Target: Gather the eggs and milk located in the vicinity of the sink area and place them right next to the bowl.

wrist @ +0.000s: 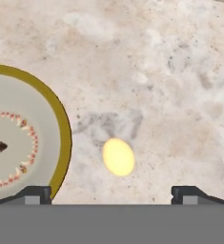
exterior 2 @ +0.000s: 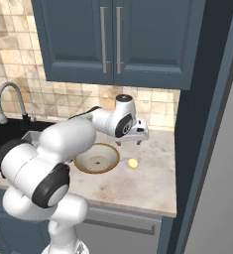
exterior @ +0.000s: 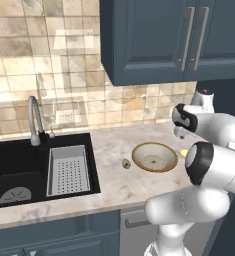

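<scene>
A pale yellow egg [wrist: 118, 157] lies on the marble counter just right of the bowl [wrist: 65, 138], a short gap between them. The egg [exterior: 183, 152] [exterior 2: 133, 162] rests free, touched by nothing. The bowl [exterior: 140, 151] [exterior 2: 113, 155] is wide and shallow, cream inside with a brown rim. My gripper [wrist: 111, 193] [exterior 2: 138, 135] [exterior: 181, 132] hangs above the counter over the egg, open, with its fingertips [wrist: 37, 194] wide apart and nothing between them. The black sink [exterior: 19, 160] with its curved faucet [exterior: 34, 117] and grey strainer basket [exterior: 67, 170] sits at the left.
A small dark olive-coloured round thing [exterior: 126, 163] lies on the counter left of the bowl. Blue wall cabinets [exterior 2: 113, 39] hang overhead. A tall dark panel [exterior 2: 207, 124] bounds the counter on the right. The tiled wall [exterior: 64, 90] stands behind.
</scene>
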